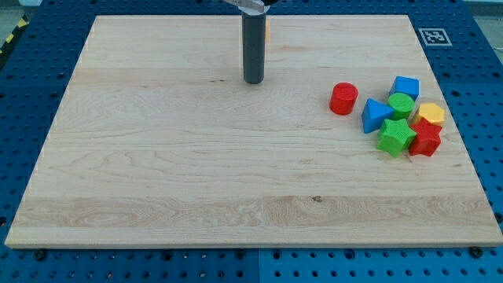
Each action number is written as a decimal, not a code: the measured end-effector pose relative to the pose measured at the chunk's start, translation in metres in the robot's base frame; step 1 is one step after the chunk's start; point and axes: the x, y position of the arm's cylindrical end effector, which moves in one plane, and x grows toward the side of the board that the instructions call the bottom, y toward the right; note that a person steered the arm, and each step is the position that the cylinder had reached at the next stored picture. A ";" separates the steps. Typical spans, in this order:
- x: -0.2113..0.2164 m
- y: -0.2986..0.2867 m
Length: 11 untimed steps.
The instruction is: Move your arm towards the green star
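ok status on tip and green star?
My tip at board's top centre, clear of all blocks. Green star in right cluster, untouched. Red cylinder near the path.

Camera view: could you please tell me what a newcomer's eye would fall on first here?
First comes the tight cluster of small coloured blocks at the view's right: a red cylinder, a blue triangular block, a green star and a red star, with blue, green and yellow blocks behind them. Next is the dark rod coming down at the view's top centre, my tip resting on the pale wooden board, well left of the cluster.
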 end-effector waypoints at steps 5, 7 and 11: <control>-0.001 0.001; 0.013 0.019; 0.099 0.055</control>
